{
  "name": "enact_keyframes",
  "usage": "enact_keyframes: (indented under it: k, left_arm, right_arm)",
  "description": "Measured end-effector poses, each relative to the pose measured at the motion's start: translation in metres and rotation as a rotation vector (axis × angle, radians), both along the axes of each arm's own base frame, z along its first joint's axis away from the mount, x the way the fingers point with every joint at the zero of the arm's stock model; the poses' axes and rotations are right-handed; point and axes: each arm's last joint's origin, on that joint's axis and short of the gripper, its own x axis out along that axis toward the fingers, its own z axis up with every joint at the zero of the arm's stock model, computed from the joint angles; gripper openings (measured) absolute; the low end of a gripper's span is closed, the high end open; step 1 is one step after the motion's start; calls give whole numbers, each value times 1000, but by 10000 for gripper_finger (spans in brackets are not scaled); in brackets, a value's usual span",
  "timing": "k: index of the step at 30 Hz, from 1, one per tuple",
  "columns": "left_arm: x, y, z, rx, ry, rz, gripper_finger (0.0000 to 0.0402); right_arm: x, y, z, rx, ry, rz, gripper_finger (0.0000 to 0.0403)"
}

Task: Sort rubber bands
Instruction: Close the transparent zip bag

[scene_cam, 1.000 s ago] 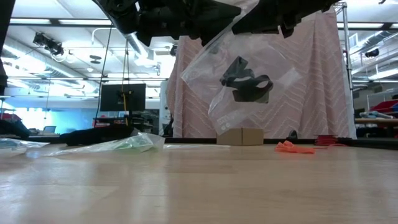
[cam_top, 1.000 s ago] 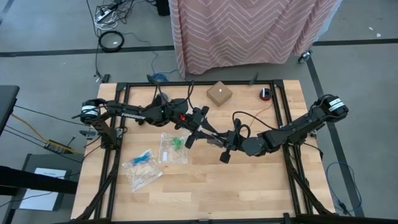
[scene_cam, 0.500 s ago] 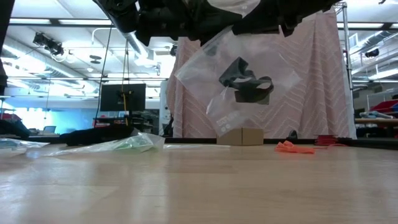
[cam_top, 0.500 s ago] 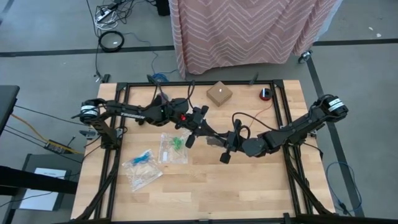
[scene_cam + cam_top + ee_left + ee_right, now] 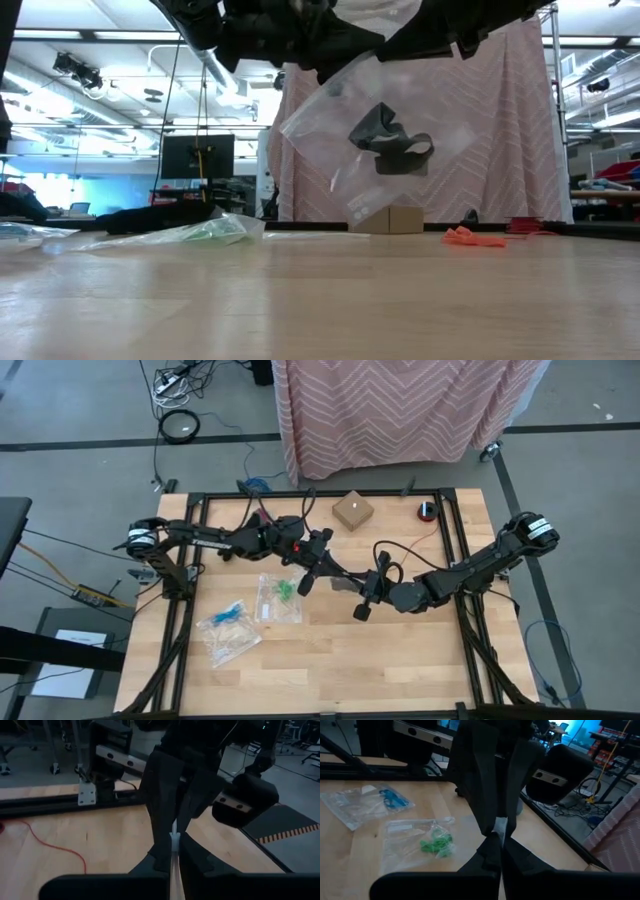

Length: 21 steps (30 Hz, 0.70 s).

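The left gripper sits at lower centre, its dark fingers pinched on the thin pale edge of a clear bag. Directly above, the right gripper clamps the same edge, its arm rising to the top of the frame. A red cable crosses the wooden table at left.

- The high view is looking straight down on the whole table, both arms and the floor around it.
- The low view is sitting at tabletop height, looking level across the wood toward a pink curtain (also showing at the high view's top edge).
- Each wrist view is peering close along its own fingers, with the other arm's gripper just opposite.
- The bag of green bands is appearing in the right wrist, high and low views.
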Motion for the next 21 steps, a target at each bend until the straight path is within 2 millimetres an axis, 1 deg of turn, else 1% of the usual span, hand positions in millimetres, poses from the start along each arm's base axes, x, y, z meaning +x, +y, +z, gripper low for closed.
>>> enact_keyframes:
  k: [5,7,8,9,12,14,16,17,19,21]
  left_arm:
    - [-3,2,-8,-4,80,12,21]
    - [-4,2,-18,-7,146,32,21]
    - [-4,3,-25,-3,176,52,21]
    - [-4,3,-27,8,194,72,21]
    - [-4,4,-12,43,121,91,20]
    - [-4,4,-17,40,152,90,20]
    - [-5,4,-24,38,192,92,20]
    - [-5,3,-22,39,179,90,20]
    - [-6,3,-13,43,145,90,20]
    - [-10,3,-8,43,149,90,20]
  right_arm:
    - [0,0,0,-15,6,-3,0]
    - [0,0,10,9,-58,-13,0]
    - [0,0,13,15,-76,-17,0]
    - [0,0,13,9,-73,-14,0]
    - [1,1,6,-12,-35,15,0]
    - [1,1,10,-5,-47,17,1]
    - [0,1,4,-19,9,49,2]
    - [0,1,0,-15,38,68,5]
    - [0,0,-4,15,70,102,19]
    - [0,-2,-7,29,107,130,44]
